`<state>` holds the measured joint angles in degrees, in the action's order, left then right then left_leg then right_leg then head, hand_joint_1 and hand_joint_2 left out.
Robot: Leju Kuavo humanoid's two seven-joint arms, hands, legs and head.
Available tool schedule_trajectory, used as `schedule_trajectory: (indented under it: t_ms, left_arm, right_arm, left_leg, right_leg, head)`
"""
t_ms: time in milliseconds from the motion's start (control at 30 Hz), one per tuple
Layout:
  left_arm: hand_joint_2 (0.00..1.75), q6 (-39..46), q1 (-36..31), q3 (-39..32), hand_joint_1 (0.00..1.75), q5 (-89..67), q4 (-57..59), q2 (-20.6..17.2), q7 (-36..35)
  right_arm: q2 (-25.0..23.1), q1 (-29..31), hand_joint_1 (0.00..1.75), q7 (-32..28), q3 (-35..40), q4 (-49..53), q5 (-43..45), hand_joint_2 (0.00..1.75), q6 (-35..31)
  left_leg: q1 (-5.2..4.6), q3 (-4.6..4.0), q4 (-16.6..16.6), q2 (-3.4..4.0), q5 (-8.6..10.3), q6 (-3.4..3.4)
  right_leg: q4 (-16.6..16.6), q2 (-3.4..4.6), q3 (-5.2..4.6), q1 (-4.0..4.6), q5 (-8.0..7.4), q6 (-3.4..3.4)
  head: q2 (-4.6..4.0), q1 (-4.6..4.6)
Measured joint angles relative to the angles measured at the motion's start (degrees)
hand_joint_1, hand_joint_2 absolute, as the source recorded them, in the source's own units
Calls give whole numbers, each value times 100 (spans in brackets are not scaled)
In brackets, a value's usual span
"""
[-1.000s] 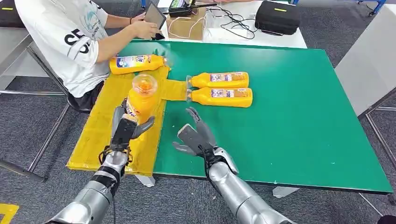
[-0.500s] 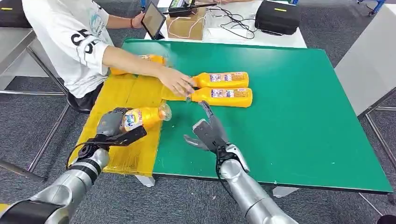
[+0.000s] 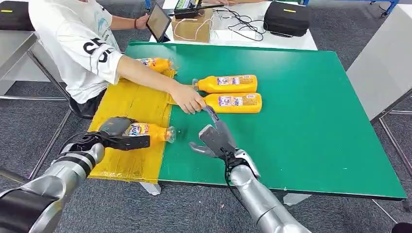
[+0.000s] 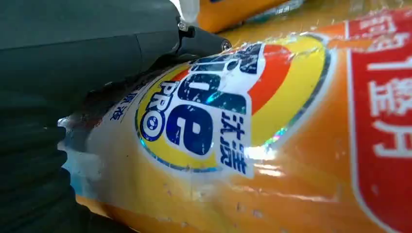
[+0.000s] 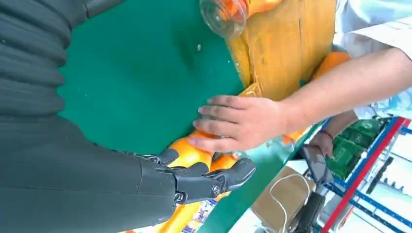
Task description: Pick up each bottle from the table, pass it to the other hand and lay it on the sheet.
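Over yellow sheet (image 3: 127, 104), left hand (image 3: 112, 129) grips glossy orange bottle (image 3: 148, 131) (lying sideways); right hand (image 3: 215, 137) spread, empty.

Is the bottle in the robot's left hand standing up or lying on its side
On its side. The left hand holds the bottle level over the yellow sheet, cap end toward the green table.

I see held bottle (image 4: 291, 145): glossy orange plastic, shiny printed label film with rainbow glint, clear plastic cap end (image 5: 224, 14). Yellow sheet (image 3: 133, 104): wrinkled, slight sheen, looks like plastic film or tape. Surface (image 3: 301, 116): matt green, smooth. Left hand (image 3: 116, 133): dark matt plastic, ribbed grey cover. Right hand (image 3: 216, 138): same dark matt finish, screws visible. My forearms: brushed silver metal. Floor (image 3: 340, 213): grey rough carpet. Person's shirt (image 3: 77, 43): white cloth.
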<state>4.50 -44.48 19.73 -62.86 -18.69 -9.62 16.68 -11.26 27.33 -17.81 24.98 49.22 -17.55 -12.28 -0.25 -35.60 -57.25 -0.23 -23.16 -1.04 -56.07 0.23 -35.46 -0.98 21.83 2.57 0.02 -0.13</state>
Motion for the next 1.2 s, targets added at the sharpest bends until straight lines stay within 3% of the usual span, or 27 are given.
schedule_trajectory:
  t_ms: [33, 67, 100, 500, 533, 767, 1200]
  left_arm:
    - [175, -28, -13, 16, 173, -11, 9, -18, 0]
    - [175, -39, -25, 33, 24, -15, 18, -29, -2]
    - [175, -48, -36, 57, 0, -28, 31, -39, -22]
    - [175, 507, 48, 105, 0, 74, 85, -55, 74]
    - [0, 540, 56, 103, 0, 107, 87, -55, 94]
    - [0, 1476, 283, -90, 0, 297, 85, -63, 509]
    - [0, 2015, 482, -352, 0, 468, 70, 0, 914]
  right_arm:
    - [0, 0, 0, 0, 0, 0, 0, 175, 0]
    - [0, 0, 0, 0, 0, 0, 0, 175, 0]
    - [0, 0, 0, 0, 0, 0, 0, 175, 0]
    - [9, 8, 0, 15, 13, -48, -94, 175, 31]
    - [11, 11, 0, 15, 15, -55, -96, 175, 31]
    - [33, 92, 0, 68, 17, -164, -208, 175, 24]
    - [72, 204, 0, 197, 42, -396, -477, 175, -88]
  left_leg:
    - [0, 2, 0, 0, 0, 0]
    - [0, 2, 0, 0, 0, 0]
    - [0, 2, 0, -1, 0, 0]
    - [0, 3, 0, -12, 5, 6]
    - [0, 3, 0, -13, 6, 6]
    - [0, 3, -1, -14, 8, 7]
    - [0, 1, -1, -19, 7, 7]
  right_leg:
    - [-1, 0, 0, 0, 0, 0]
    - [-1, 0, 0, 0, 0, 0]
    - [-1, 0, 0, 0, 0, 0]
    - [-2, -4, 8, 0, 1, -1]
    - [-2, -4, 9, 0, 1, -1]
    - [-1, -4, 6, -1, 1, -1]
    - [-1, -4, 3, -1, 2, -1]
  head:
    - [-2, -2]
    - [-2, 0]
    - [-2, -2]
    - [-2, 0]
    - [-2, 0]
    - [-2, -2]
    - [0, 0]
